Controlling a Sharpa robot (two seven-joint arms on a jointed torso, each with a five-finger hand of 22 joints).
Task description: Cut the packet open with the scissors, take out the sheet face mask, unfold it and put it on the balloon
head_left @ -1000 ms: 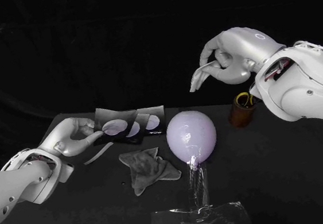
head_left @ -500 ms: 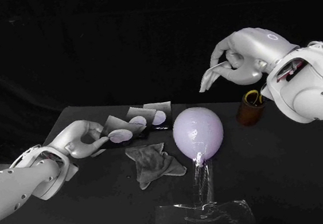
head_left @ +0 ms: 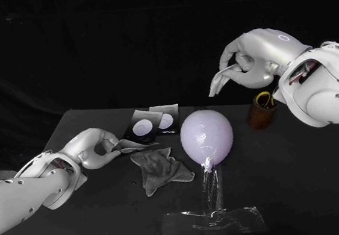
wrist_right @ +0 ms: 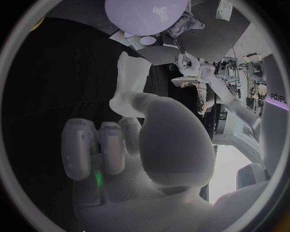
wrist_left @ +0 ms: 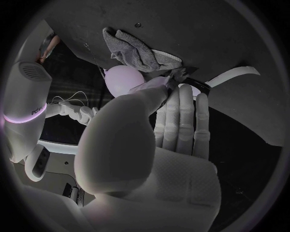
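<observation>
Black table [head_left: 320,177] with two white arms reaching over it. Right hand [head_left: 248,64]: raised high above the table's far side, most fingers curled into the palm and the thumb and one finger pinching a thin pale piece that sticks out and down. Left hand [head_left: 94,149]: low over the table's far-left part, fingers laid side by side and the thumb closed against their tips, pinching the near corner of the packet [head_left: 152,124]; the contact itself is partly hidden. Lilac balloon [head_left: 206,136]: upright on a clear stand [head_left: 212,220], beyond the left fingertips and below the pale piece in the right hand, well apart from both hands. Grey cloth [head_left: 159,171]: crumpled on the table just beside the left fingertips, between them and the stand, touching neither hand. The packet is a dark pouch with pale round marks; it extends away from the left fingertips towards the balloon, and its far edge lies close to the balloon's side. Brown cup [head_left: 260,117]: stands on the table below the right hand's wrist, on the balloon's far side from the left fingers. Scissors [head_left: 258,100]: yellow handles protrude from the cup, untouched by either hand. Pale curved strip [wrist_left: 232,76]: lies flat on the table just past the left fingertips.
</observation>
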